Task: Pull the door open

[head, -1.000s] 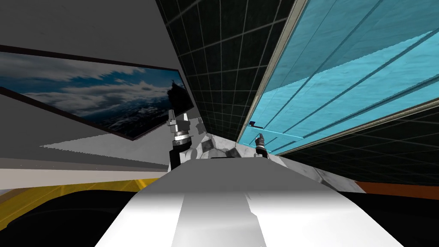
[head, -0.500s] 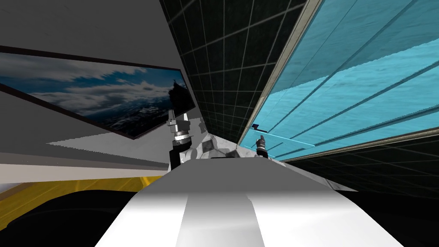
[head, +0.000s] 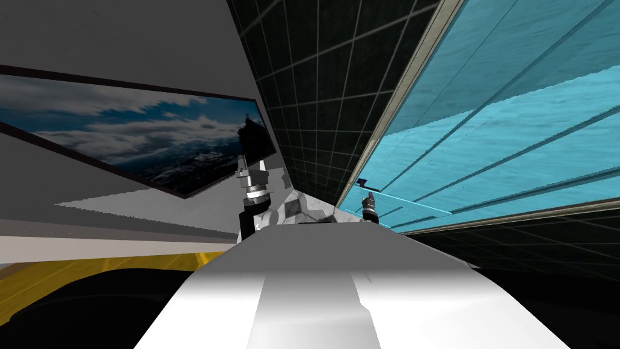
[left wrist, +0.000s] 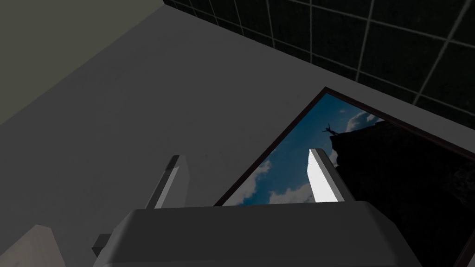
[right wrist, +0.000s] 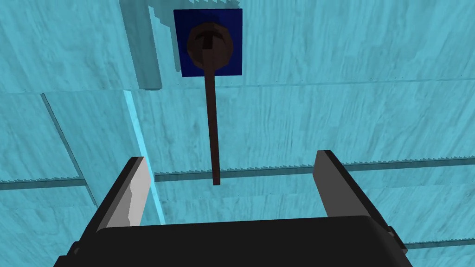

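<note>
Currently the right gripper [right wrist: 230, 157] is spread wide and holds nothing; both fingers [right wrist: 134, 185] stand clear of the handle. The lever handle [right wrist: 211, 116] is dead ahead. It is a thin dark bar whose long axis runs from its round hub [right wrist: 208, 44] straight back toward the gripper, with the free end roughly midway between the two fingers. So the fingers straddle the bar's tip, one on each side, closing line across the bar, which is good alignment for a pinch.

The hub sits on a dark blue plate [right wrist: 232, 28] on the turquoise panelled door [right wrist: 362, 92]. In the head view the right gripper [head: 367, 197] is just beside that plate [head: 361, 181], close to the door face, near the pale frame [head: 418, 79] and the dark tiled wall [head: 315, 91].

Depth is the open question: I can't tell whether the fingertips already reach past the bar or sit short of it.

My read: no grasp yet, pull not started. The next move likely needs a small advance, then a close near the free end for leverage. Risks: closing on air, or the thin bar slipping between the blade fingers.

The left gripper [left wrist: 248, 157] is also apart and empty, raised off to the left, well away from the door. The right arm is clearly the nearer one
</note>
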Controlling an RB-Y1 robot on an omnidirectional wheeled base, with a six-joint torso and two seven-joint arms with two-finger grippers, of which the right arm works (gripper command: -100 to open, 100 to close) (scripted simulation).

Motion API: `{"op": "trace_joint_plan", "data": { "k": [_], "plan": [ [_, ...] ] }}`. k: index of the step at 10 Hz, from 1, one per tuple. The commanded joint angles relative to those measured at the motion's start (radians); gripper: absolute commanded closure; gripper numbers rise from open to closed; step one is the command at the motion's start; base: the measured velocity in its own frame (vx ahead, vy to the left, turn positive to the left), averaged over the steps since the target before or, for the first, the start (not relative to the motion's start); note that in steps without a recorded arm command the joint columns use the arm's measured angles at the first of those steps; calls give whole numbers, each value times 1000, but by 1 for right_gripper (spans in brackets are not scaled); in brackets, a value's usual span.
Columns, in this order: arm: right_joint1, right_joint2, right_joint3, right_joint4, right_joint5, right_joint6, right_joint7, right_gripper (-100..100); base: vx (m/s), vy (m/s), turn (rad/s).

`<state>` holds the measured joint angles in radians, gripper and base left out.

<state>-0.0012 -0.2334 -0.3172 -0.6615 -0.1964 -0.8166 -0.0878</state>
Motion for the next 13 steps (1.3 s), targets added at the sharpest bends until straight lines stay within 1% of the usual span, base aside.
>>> {"op": "trace_joint_plan", "data": {
  "k": [1, 4, 6, 7, 12, 13],
  "plan": [
    [-2, 1, -3, 3, -1, -1, 3, -100, 189, -101, 29],
    [-6, 4, -9, 11, -4, -3, 9, -100, 195, -153, 31],
    [-8, 4, -9, 14, -5, -4, 10, -100, 147, -78, 16],
    [-8, 4, -9, 14, -5, -4, 10, 100, -13, 1, -3],
    [-8, 4, -9, 14, -5, -4, 10, 100, -19, 8, -2],
    [-4, 0, 8, 13, 6, -5, -3, 100, -161, -27, 90]
  ]
}}
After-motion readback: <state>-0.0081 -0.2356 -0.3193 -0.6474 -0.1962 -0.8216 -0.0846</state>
